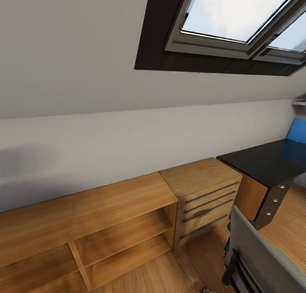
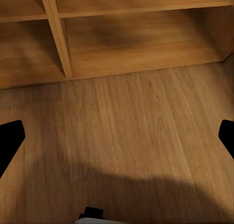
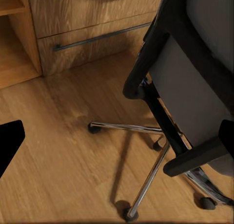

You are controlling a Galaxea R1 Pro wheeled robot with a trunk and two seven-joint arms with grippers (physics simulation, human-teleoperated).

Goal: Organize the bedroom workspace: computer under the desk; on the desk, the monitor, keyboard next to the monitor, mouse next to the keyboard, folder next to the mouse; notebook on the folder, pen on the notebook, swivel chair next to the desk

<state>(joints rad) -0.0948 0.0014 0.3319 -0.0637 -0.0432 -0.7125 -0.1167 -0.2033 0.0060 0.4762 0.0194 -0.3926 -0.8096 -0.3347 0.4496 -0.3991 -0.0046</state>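
The desk (image 1: 263, 161) with its black top stands at the right, with a blue back panel (image 1: 297, 132) behind it and silver-knobbed drawers (image 1: 274, 199) below. The grey swivel chair (image 1: 260, 259) is at the lower right, close in front of the desk, back toward me. Its back (image 3: 204, 73) and chrome star base (image 3: 146, 180) on casters are close to my right gripper (image 3: 117, 143), which is open and empty. My left gripper (image 2: 117, 141) hangs open over bare wooden floor. The computer, monitor, keyboard, mouse, folder, notebook and pen are out of view.
A low wooden shelf unit (image 1: 85, 225) runs along the wall and appears as a shelf (image 2: 131, 44) in the left wrist view. A wooden drawer unit (image 1: 204, 195) stands between it and the desk. A skylight (image 1: 238, 17) is set in the sloped wall above.
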